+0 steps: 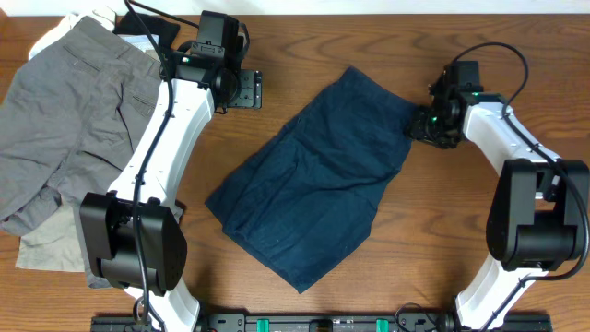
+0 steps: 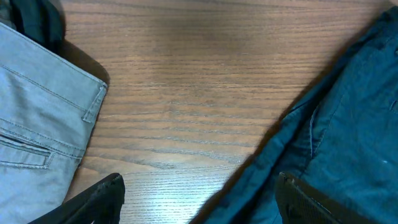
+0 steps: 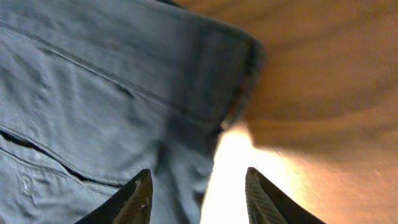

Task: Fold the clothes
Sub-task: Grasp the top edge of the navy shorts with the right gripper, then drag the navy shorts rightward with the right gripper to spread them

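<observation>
Pinching the navy shorts [image 1: 313, 184], lying rumpled on the table [image 1: 304, 37], squarely at the corner under the half-parted, empty right gripper [image 3: 199, 193], with the wide-open, empty left gripper [image 2: 202, 202] raised over bare wood.

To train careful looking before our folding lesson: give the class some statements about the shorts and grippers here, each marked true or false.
1. The navy shorts lie on the table between the two arms. True.
2. The left gripper holds the grey shorts. False: it is open over bare wood, between the grey shorts and the navy shorts.
3. The right gripper is at an edge of the navy shorts. True.
4. The grey shorts lie on top of the navy shorts. False: the two are apart, with the grey shorts off by the left arm.
</observation>
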Tool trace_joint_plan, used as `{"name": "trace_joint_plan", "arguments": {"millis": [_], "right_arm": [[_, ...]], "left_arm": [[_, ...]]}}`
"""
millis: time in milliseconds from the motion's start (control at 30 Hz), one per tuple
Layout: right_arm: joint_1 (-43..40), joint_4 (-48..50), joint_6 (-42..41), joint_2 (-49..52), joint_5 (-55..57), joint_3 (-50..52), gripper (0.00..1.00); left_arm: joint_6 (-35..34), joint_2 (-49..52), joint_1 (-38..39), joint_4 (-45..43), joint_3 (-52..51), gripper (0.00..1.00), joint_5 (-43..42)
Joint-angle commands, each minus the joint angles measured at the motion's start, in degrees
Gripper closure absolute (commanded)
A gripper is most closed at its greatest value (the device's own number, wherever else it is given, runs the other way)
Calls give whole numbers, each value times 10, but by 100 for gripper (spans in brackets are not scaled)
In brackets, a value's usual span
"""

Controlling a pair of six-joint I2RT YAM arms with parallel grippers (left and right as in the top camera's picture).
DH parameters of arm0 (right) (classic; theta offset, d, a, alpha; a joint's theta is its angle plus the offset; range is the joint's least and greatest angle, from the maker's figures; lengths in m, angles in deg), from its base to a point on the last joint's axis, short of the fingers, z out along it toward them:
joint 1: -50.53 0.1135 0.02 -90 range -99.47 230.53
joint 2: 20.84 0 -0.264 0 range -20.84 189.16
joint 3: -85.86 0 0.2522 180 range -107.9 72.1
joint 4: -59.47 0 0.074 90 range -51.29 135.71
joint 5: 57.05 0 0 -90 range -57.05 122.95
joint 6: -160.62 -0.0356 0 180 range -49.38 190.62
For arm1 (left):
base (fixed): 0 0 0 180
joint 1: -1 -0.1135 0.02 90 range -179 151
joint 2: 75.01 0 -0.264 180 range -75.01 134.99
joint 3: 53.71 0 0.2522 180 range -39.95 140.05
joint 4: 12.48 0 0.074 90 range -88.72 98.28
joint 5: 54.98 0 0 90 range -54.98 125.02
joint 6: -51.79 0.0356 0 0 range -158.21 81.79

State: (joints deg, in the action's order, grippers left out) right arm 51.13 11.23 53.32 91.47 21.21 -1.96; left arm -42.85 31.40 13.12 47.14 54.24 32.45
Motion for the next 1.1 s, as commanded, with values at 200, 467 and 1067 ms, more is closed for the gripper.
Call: {"name": "trace_joint_plan", "arguments": {"millis": [200, 467, 1067], "right_arm": [[26, 35, 11, 14, 4, 32, 54], [27, 34, 11, 14, 4, 38, 78], [-77, -54, 66, -183, -33, 5, 99]], "left_arm": [[3, 8, -2, 2, -4, 22, 7], [3, 8, -2, 2, -4, 22, 7], [3, -49, -19, 17, 21, 22, 7]]}}
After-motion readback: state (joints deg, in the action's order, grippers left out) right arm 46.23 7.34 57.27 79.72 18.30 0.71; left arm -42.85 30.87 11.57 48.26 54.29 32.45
